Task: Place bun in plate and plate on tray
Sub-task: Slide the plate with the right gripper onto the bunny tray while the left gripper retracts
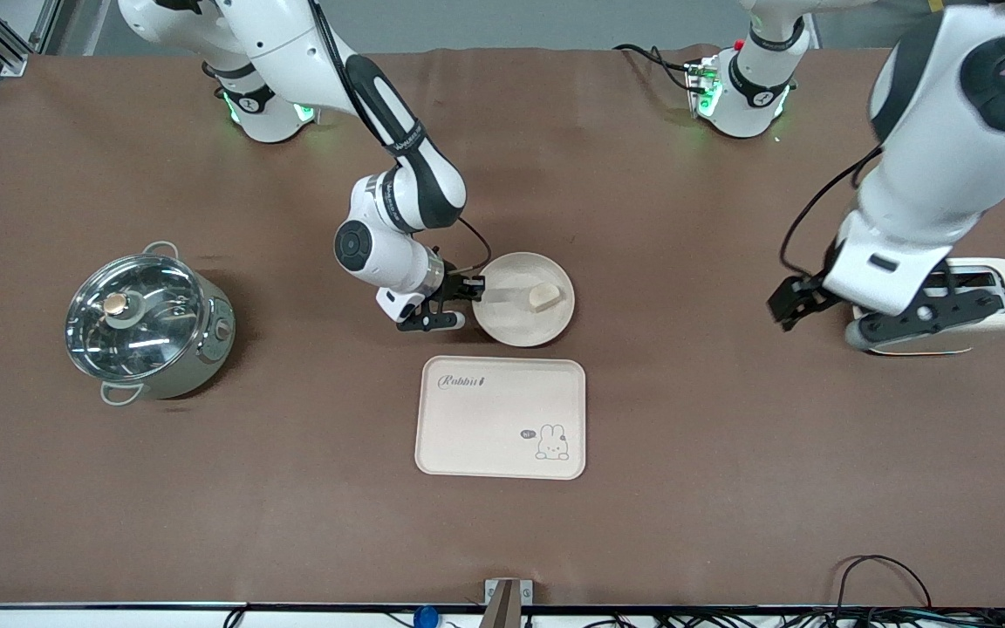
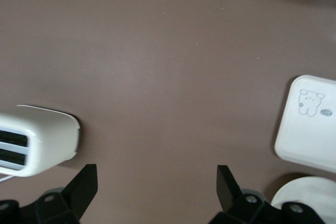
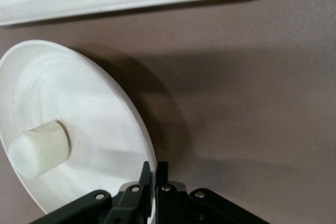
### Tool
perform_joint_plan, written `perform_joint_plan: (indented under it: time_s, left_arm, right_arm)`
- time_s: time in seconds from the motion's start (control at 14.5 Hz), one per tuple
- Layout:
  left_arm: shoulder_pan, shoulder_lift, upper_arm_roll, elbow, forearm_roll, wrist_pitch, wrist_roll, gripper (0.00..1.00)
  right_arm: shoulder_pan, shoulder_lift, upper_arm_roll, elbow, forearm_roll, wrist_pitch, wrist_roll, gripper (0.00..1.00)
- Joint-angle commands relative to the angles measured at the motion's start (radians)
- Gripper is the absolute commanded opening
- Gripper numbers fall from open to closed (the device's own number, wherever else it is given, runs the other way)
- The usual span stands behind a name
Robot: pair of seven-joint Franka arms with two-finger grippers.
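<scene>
The round cream plate (image 1: 522,301) sits on the table just farther from the front camera than the tray (image 1: 501,417), which has Rabbit lettering and a rabbit drawing. The small pale bun (image 1: 544,296) lies in the plate. My right gripper (image 1: 476,292) is shut on the plate's rim at the side toward the right arm's end; in the right wrist view the fingers pinch the rim (image 3: 153,174), with the bun (image 3: 39,148) inside the plate (image 3: 79,129). My left gripper (image 1: 789,301) is open and empty above the table beside the toaster.
A white toaster (image 1: 987,295) stands toward the left arm's end, partly under the left arm. A steel pot with a glass lid (image 1: 146,323) stands toward the right arm's end. Cables lie along the table's front edge.
</scene>
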Motion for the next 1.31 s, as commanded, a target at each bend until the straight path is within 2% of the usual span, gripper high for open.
perform_joint_plan:
  time_s: [0.0,0.21,0.28,0.41,0.48,0.55,0.69,0.96,1.24]
  left_arm:
    - [0.007,-0.088,-0.002,-0.019,-0.025,-0.064,0.075,1.00]
    - [0.042,-0.142,0.001,-0.023,-0.073,-0.103,0.169,1.00]
    - [0.034,-0.159,0.035,-0.026,-0.088,-0.109,0.215,1.00]
    - [-0.042,-0.186,0.151,-0.036,-0.132,-0.142,0.291,1.00]
    - [-0.077,-0.205,0.214,-0.040,-0.156,-0.159,0.324,1.00]
    - [-0.091,-0.217,0.246,-0.054,-0.177,-0.162,0.350,1.00]
    - [-0.084,-0.242,0.256,-0.083,-0.197,-0.162,0.376,1.00]
    - [-0.084,-0.260,0.251,-0.085,-0.202,-0.185,0.376,1.00]
    - [-0.084,-0.266,0.250,-0.091,-0.202,-0.184,0.376,1.00]
  right_arm:
    - [-0.002,-0.062,-0.003,-0.025,0.023,-0.003,-0.002,0.04]
    - [-0.011,-0.065,-0.006,-0.015,0.032,0.004,0.000,0.03]
    - [-0.024,-0.066,-0.009,-0.009,0.052,0.001,0.000,0.03]
    - [-0.068,-0.091,-0.011,-0.001,0.058,0.001,-0.002,0.02]
    - [-0.098,-0.088,-0.011,0.029,0.059,-0.006,-0.002,0.02]
    - [-0.117,-0.086,-0.011,0.052,0.059,-0.008,-0.002,0.02]
    - [-0.157,-0.037,-0.011,0.115,0.059,-0.008,-0.003,0.02]
    - [-0.197,-0.025,-0.012,0.138,0.048,-0.008,-0.005,0.02]
    - [-0.220,0.079,-0.012,0.267,0.017,-0.026,-0.005,0.00]
